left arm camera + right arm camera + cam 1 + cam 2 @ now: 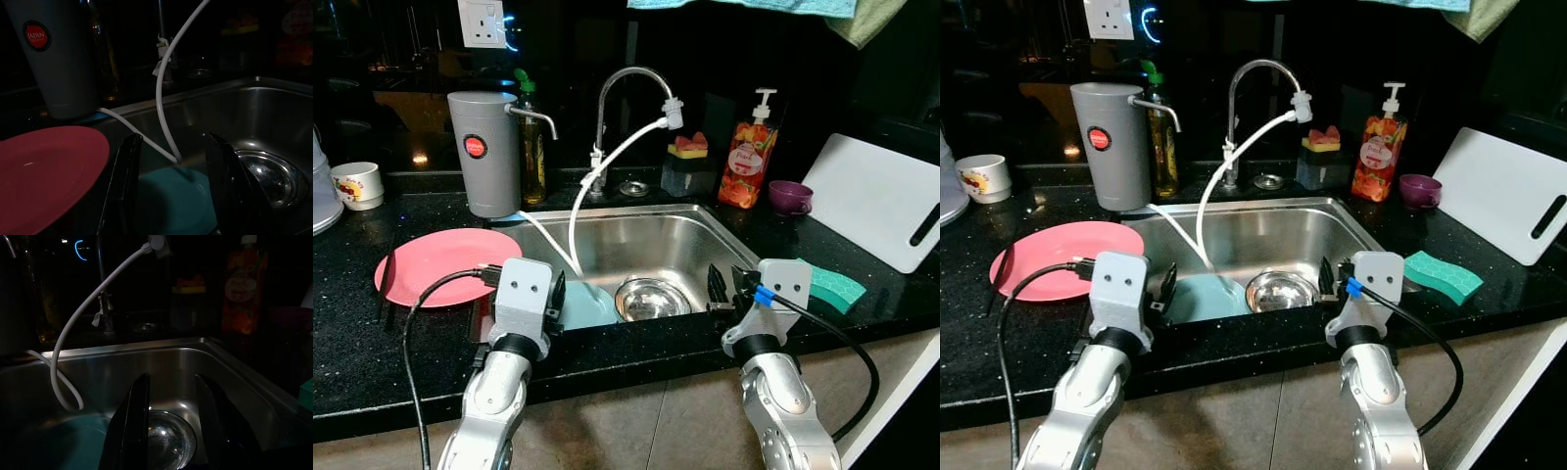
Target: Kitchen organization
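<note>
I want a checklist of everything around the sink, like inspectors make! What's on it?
Surface: black speckled counter with a steel sink.
Job's things: steel bowl and teal plate in the sink; pink plate on the counter to the left.
Clutter: grey water filter, oil bottle, soap bottle, purple cup, green sponge, white board, mug.
Grippers: left gripper open over the teal plate; right gripper open over the bowl.
Cables: white hose running from the tap into the sink; black cables on both wrists.
Surroundings: wall socket, hanging cloths.
</note>
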Motion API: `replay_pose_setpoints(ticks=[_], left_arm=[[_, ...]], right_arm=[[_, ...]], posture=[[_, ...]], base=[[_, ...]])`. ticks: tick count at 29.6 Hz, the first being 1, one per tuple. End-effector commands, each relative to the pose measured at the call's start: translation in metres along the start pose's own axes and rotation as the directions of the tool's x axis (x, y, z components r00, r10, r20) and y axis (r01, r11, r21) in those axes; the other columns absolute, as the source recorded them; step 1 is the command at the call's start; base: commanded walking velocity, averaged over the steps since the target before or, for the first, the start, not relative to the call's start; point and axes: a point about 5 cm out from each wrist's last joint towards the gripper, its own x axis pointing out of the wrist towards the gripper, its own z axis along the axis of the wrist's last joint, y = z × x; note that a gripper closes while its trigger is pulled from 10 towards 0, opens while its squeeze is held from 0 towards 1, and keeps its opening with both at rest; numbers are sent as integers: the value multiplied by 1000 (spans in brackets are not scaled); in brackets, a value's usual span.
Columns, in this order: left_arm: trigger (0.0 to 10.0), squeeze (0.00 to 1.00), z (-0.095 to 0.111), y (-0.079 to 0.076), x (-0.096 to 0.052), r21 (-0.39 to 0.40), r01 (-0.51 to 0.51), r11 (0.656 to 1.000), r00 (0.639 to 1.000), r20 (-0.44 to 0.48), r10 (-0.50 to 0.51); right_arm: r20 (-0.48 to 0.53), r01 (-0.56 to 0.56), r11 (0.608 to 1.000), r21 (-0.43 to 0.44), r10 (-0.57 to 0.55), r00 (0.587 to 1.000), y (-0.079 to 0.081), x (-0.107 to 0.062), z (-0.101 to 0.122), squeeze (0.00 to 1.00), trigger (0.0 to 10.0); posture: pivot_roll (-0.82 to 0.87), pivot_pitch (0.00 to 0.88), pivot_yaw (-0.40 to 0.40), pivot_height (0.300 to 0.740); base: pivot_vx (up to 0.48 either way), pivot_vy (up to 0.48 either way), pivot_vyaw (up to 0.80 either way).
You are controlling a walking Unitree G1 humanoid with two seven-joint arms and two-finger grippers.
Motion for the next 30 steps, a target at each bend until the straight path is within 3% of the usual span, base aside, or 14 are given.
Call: replay_pose_setpoints(ticks=[1, 30], left_arm=[[10000, 0, -2, -1, 0, -1, 5, 1000, 1000, -5, -5], [10000, 0, -3, -5, 0, 0, 15, 1000, 1000, -7, -15]], right_arm=[[-7, -2, 1000, 6, 2, 1000, 0, 0, -2, 0, 10000], [-16, 42, 999, 23, -42, 999, -4, -1, -3, 0, 10000]], posture=[[97, 0, -74, 740], [113, 2, -80, 740]], base=[[0, 0, 0], [0, 0, 0]])
